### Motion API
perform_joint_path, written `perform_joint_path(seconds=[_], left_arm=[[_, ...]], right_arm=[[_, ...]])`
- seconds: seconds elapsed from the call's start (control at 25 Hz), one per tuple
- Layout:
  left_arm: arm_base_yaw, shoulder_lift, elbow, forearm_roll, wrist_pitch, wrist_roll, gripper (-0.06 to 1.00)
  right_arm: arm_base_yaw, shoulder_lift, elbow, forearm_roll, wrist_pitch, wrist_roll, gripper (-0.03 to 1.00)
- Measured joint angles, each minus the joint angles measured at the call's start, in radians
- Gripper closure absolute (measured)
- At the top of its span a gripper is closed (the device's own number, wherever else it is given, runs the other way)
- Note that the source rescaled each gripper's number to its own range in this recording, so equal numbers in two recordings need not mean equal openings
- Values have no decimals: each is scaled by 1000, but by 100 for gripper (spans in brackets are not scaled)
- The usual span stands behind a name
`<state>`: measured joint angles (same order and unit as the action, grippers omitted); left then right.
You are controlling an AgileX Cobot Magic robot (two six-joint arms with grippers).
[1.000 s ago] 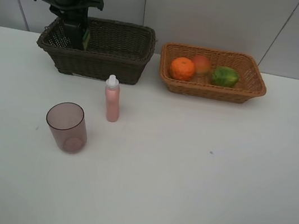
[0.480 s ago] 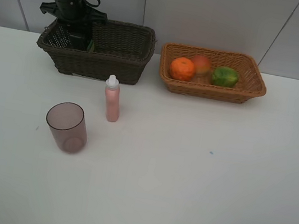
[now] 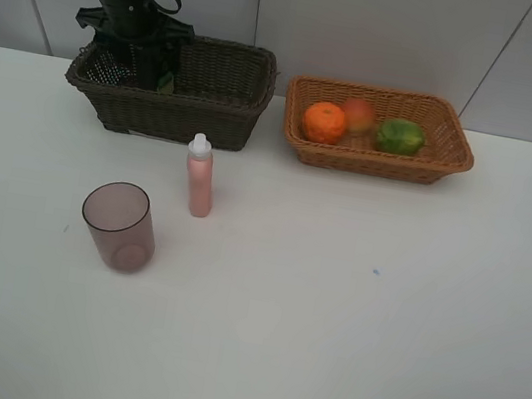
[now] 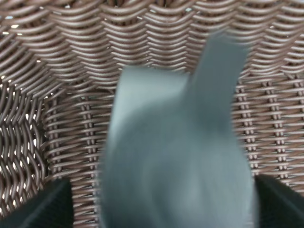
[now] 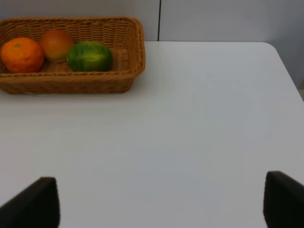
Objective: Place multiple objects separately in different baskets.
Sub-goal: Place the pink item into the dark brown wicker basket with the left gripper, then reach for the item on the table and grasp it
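High cam: left end effector [image 3: 138, 60] was down inside the dark basket [image 3: 209, 110] at the counter's back-left, tips hidden. Left wrist: pump bottle [image 4: 175, 156] was a green blur over wicker, fingers [image 4: 42, 204] spread clear. Right wrist: right end effector [image 5: 161, 199] gaped open.

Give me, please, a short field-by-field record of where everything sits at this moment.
Tan basket: orange, red-yellow fruit, green fruit
Dark basket: pump bottle, blurred
Table: pink bottle and cup, both upright
Left fingers: inside dark basket, spread either side of pump bottle
Right fingers: spread above the table, holding nothing
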<state>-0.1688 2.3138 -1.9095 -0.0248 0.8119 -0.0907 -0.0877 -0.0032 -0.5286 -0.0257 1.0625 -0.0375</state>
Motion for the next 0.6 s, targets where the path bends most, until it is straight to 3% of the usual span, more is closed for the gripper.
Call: perform_joint_path(seconds=[0.28, 0.6], left_arm=[[-2, -35, 0, 1, 10, 0, -6], [-60, -190, 0, 58, 143, 27, -6]], right_arm=[[0, 0, 0, 0, 0, 0, 23], [0, 0, 0, 0, 0, 0, 23]])
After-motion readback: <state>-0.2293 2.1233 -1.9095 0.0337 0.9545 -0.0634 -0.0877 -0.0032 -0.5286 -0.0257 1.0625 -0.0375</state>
